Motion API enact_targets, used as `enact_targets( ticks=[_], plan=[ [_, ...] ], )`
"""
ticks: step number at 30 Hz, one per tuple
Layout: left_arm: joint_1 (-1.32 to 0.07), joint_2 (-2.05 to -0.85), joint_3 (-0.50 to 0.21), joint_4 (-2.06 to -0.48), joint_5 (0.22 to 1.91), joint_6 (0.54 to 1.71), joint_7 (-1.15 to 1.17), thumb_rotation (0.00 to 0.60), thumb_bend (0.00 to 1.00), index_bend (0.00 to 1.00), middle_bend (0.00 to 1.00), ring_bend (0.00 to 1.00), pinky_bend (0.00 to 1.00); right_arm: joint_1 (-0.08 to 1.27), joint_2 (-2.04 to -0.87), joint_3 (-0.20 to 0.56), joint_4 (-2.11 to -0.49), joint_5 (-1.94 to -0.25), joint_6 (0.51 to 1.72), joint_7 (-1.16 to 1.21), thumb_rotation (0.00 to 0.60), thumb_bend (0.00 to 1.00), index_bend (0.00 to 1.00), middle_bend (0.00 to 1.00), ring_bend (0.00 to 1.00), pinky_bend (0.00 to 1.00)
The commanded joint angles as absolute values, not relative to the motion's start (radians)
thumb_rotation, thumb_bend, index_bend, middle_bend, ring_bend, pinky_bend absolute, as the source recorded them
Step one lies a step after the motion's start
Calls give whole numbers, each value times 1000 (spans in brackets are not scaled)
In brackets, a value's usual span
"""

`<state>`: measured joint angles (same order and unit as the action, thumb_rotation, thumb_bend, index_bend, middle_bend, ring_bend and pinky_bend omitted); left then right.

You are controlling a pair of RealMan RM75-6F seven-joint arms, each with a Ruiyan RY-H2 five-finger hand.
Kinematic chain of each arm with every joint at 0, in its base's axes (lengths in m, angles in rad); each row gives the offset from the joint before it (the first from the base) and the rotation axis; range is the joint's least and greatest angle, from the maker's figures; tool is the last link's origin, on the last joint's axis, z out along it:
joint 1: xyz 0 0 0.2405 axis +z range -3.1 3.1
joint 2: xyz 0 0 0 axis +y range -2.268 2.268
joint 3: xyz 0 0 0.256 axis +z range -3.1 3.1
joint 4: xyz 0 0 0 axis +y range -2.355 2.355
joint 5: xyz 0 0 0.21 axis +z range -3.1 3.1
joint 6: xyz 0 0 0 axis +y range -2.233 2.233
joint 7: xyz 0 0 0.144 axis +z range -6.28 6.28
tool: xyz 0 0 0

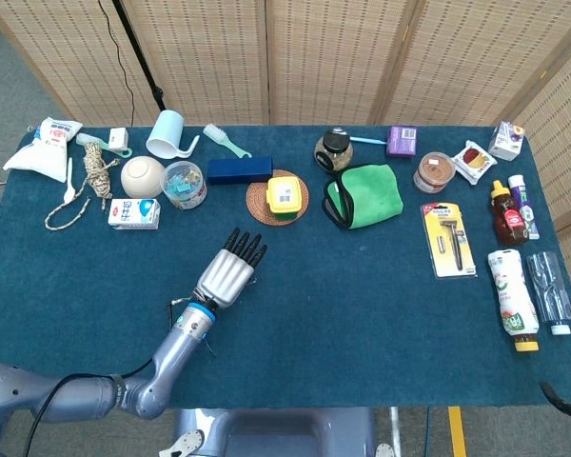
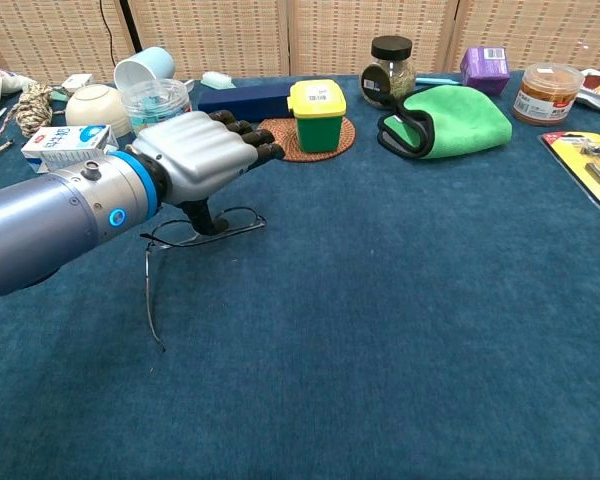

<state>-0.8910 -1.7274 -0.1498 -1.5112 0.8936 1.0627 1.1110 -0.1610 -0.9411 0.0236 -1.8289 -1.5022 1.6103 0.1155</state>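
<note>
Can't really read anything here: print on the milk carton (image 2: 68,146) and yellow tub label (image 2: 317,97) way too blurry.

The left hand (image 2: 195,155) has a smooth, satin silver shell and matt black fingers (image 2: 250,135); its thumb touches thin wire-framed eyeglasses (image 2: 195,232) with clear lenses. The table (image 2: 400,330) is covered in matt blue, napped cloth. Right of centre lies a soft green cloth (image 2: 450,120); the yellow container (image 2: 318,115) is glossy plastic on a woven mat (image 2: 280,140).
</note>
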Motion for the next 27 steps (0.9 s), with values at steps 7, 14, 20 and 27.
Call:
enact_targets(
  ticks=[7,14,20,27],
  plan=[
    [-886,-1698,-120,-1499,917,1049,1039,547,300,0,0,0,0,-122,-941,13,-1859,-1557,1573,67,600,221,89,0,0,0],
    [-866,-1633,-116,-1579,963,1038,920,542,300,0,0,0,0,-103,-932,9,-1877,-1582,1559,39,600,220,96,0,0,0],
    [-836,-1498,-86,-1704,1028,1023,827,547,284,0,0,0,0,-94,-941,6,-1874,-1577,1547,40,600,220,97,0,0,0],
    [-799,-1286,-13,-1833,1125,942,674,494,250,0,0,0,0,-83,-950,8,-1873,-1568,1539,35,600,221,97,0,0,0]
  ],
)
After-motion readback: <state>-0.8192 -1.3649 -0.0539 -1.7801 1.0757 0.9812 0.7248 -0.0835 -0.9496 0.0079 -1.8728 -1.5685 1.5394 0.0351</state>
